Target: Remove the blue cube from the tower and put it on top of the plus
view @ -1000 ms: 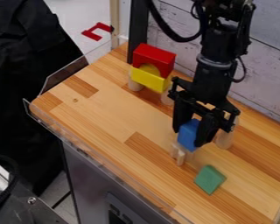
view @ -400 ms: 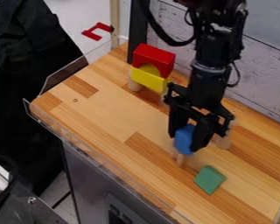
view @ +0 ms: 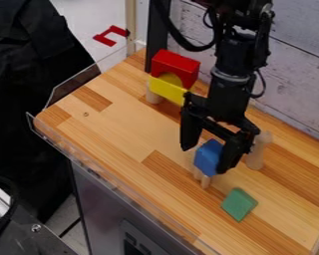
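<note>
With its fingers spread wide and gripping nothing, the gripper [view: 207, 160] straddles the blue cube [view: 207, 158], which sits atop the pale wooden plus [view: 205, 181] right of centre, so this looks like the release, calling next for a straight lift that avoids nudging it.

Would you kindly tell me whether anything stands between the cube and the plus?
Nothing visible does: the cube appears to rest right on the plus, with the tool open around it. The green block lies clear of both.
</note>
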Tool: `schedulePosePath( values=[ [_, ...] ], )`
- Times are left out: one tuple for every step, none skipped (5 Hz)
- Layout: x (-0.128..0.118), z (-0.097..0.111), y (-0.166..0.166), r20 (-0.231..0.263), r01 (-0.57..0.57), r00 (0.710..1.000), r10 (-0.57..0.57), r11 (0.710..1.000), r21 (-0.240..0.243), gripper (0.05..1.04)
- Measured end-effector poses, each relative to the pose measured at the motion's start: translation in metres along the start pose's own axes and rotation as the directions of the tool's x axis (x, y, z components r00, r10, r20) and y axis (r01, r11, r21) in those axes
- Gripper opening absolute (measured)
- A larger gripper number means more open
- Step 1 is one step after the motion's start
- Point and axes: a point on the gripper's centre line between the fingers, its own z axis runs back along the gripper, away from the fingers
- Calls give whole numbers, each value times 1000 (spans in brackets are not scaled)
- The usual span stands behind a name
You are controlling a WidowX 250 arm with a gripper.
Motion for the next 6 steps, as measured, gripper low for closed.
schedulePosePath(
  values=[
    [-1,15,1,47,-19,999,18,1000,21,1001],
    [6,43,4,95,-25,995,19,998,63,1000],
    [10,75,6,169,-29,986,15,996,81,1000],
    [5,84,21,149,-106,985,92,991,85,1000],
    [-2,85,39,151,-189,973,174,978,90,1000],
    [-9,89,52,169,-242,960,225,966,86,1000]
  ],
)
